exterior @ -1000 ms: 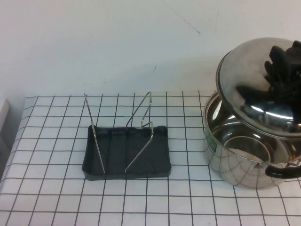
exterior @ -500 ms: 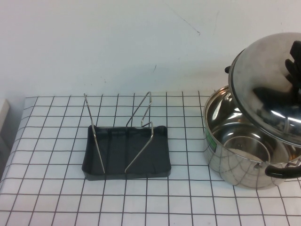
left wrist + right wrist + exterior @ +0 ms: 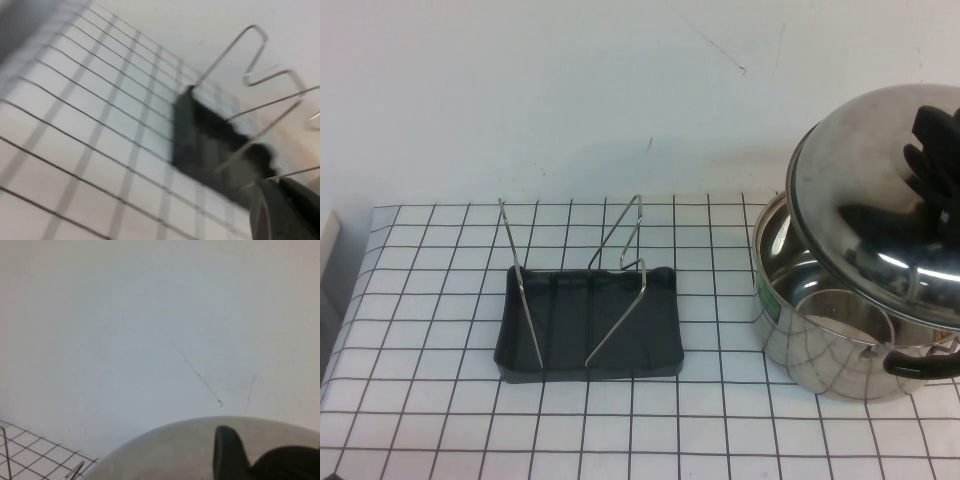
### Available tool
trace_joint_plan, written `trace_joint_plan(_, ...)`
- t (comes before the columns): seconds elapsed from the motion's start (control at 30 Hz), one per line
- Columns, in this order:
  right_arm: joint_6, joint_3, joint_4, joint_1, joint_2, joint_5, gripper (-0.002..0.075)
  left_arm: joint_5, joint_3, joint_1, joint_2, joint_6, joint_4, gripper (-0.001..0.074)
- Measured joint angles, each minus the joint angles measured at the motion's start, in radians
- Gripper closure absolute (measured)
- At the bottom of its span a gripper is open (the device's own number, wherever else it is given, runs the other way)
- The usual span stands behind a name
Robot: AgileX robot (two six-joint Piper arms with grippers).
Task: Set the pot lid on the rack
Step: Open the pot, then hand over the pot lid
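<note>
High view, right gripper [image 3: 938, 160] clamping pot lid [image 3: 880, 220] (tilted) above pot [image 3: 820, 340], left gripper closed, unseen.

We see a deep steel pot [image 3: 820, 340] standing at about four o'clock on the worktop [image 3: 440, 400], its shiny wall mirroring the grid. A black handle [image 3: 920, 362] juts from its near side. The worktop is covered in white cloth ruled with thin dark squares. Behind it, at twelve o'clock, rises a plain white wall [image 3: 570, 90] marked with a few fine hairline cracks.
</note>
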Motion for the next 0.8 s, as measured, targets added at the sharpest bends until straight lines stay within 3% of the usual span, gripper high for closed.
trace_joint_plan(0.17, 0.004, 0.0, -0.006, 0.0, 0.0, 0.0, 0.0392, -0.059, 0.0, 0.0, 0.0, -0.008, -0.209, 0.0738)
trace_joint_plan(0.5, 0.008, 0.0, -0.006, 0.0, 0.0, 0.0, 0.0392, -0.201, 0.0, 0.0, 0.0, -0.014, -0.308, 0.0738)
trace_joint_plan(0.67, 0.053, 0.0, -0.007, 0.0, 0.0, -0.006, 0.0392, 0.004, -0.119, -0.029, 0.04, 0.127, -0.326, 0.0738)
trace_joint_plan(0.8, 0.131, 0.0, -0.007, 0.0, 0.023, -0.068, 0.0392, 0.107, -0.323, -0.041, 0.238, 0.265, -0.376, 0.0738)
